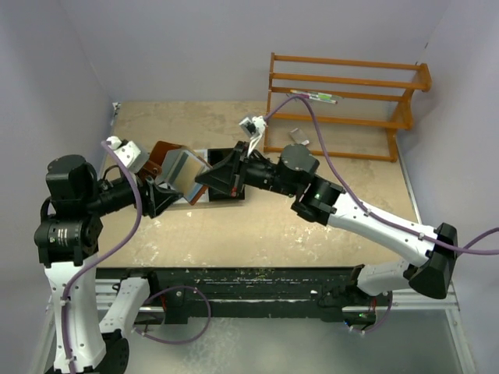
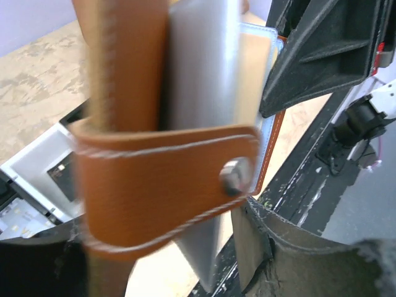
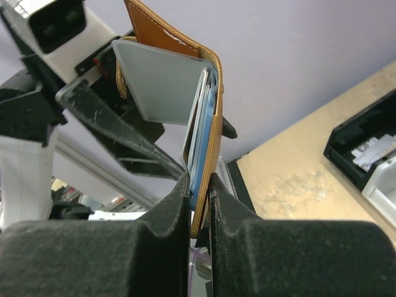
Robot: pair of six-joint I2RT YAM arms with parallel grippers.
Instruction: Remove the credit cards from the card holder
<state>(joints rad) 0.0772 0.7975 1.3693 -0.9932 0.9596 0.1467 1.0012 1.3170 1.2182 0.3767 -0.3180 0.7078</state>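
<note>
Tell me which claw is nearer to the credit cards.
Right. The right claw pinches the card holder with the credit cards between its fingers; the left claw straddles the holder from the opposite side.

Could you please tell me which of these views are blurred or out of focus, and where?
Left wrist: the card holder fills the frame, smeared by motion blur, its snap stud streaked. Right wrist: the right claw has soft foreground pads, while the credit cards look fairly sharp. Top external: sharp, evenly lit, only faint shadows.
</note>
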